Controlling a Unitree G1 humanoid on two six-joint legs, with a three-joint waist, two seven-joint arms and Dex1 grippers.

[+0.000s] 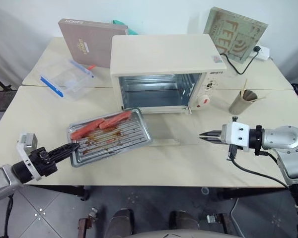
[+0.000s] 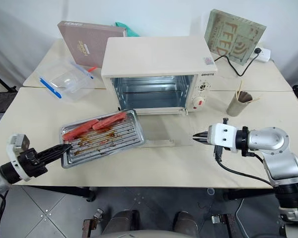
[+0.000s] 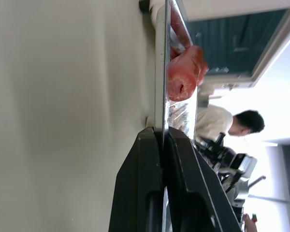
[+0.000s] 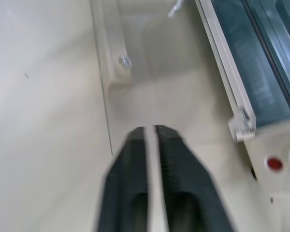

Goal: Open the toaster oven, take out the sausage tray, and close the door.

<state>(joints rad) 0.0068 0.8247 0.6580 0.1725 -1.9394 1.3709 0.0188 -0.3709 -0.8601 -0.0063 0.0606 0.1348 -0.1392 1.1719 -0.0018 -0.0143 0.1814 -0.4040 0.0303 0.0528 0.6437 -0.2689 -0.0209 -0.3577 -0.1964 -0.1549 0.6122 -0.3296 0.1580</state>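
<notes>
The left gripper (image 1: 73, 147) has its jaws pinched tight on the near left corner of the sausage tray (image 1: 120, 139), the thin metal rim caught between the two black fingers (image 3: 150, 183), as the left wrist view shows edge-on. The tray is held above the surface (image 1: 35, 124) in front of the toaster oven (image 1: 164, 69), overlapping the left part of the lowered door (image 1: 164, 130). Its long axis runs slantwise, from the gripped corner near the front left up toward the oven's mouth. Two reddish sausages (image 1: 102, 124) lie end to end along the tray's far long side, in line with that axis; the ridged base is smeared with sauce. The right gripper (image 1: 202, 134) hangs above the surface to the right of the door, jaws drawn together to a thin slit and holding nothing, pointing left toward the door's right end. The door lies flat on the surface, its glass facing up, with the oven cavity open behind it. Toward the far left of the surface sits a clear plastic box (image 1: 64, 78) with blue clips, and a paper cup (image 1: 242, 102) with sticks stands right of the oven.
</notes>
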